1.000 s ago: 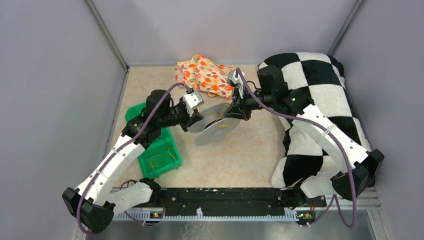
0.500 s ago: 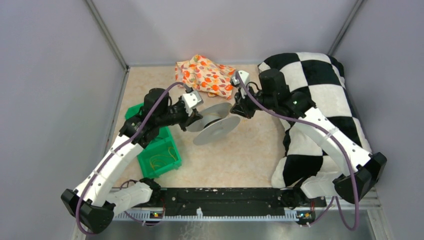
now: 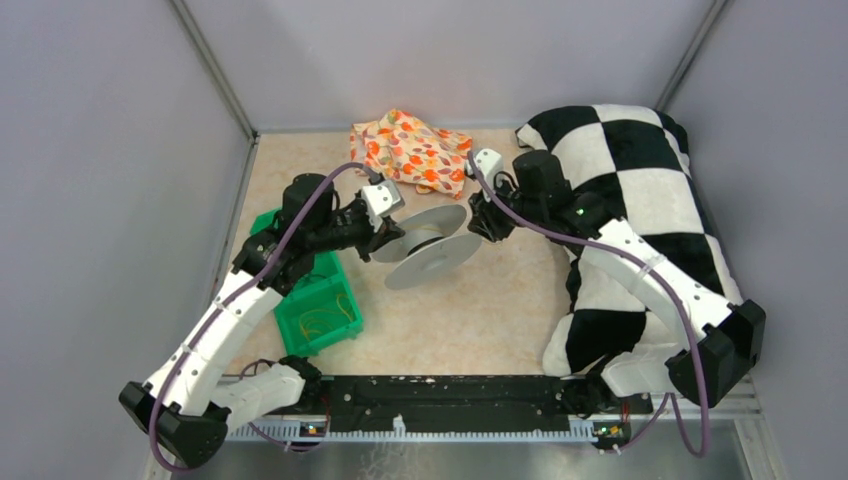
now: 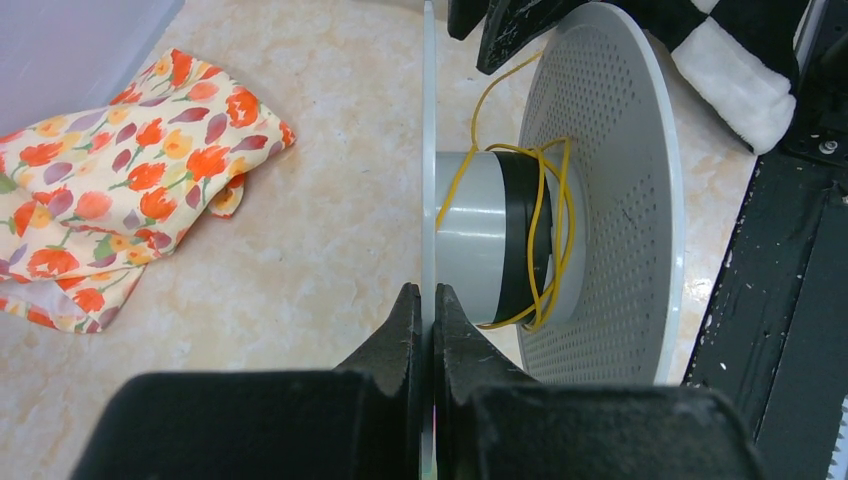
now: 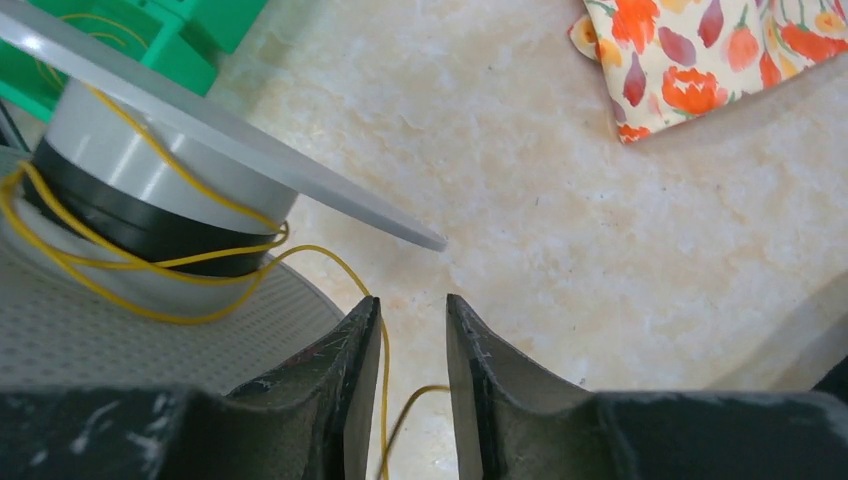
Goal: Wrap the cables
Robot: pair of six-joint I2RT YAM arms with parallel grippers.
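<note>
The grey plastic spool point(image 3: 425, 245) is held off the floor, tilted on its side. My left gripper point(image 3: 385, 240) is shut on the edge of its thin flange point(image 4: 428, 150). A thin yellow cable point(image 4: 545, 220) loops loosely round the black-banded core point(image 4: 480, 235). My right gripper point(image 3: 482, 220) is just right of the spool. Its jaws point(image 5: 412, 310) stand apart, and the yellow cable point(image 5: 384, 360) runs from the core point(image 5: 130, 170) down through the gap between them, unclamped.
A green bin point(image 3: 318, 300) holding more yellow wire sits left of the spool, under my left arm. A floral cloth point(image 3: 410, 150) lies at the back. A black-and-white checkered pillow point(image 3: 640, 200) fills the right side, under my right arm.
My right gripper has drawn back to the right, away from between the spool's flanges. The left arm has barely moved with the spool, which is still tilted about the same.
</note>
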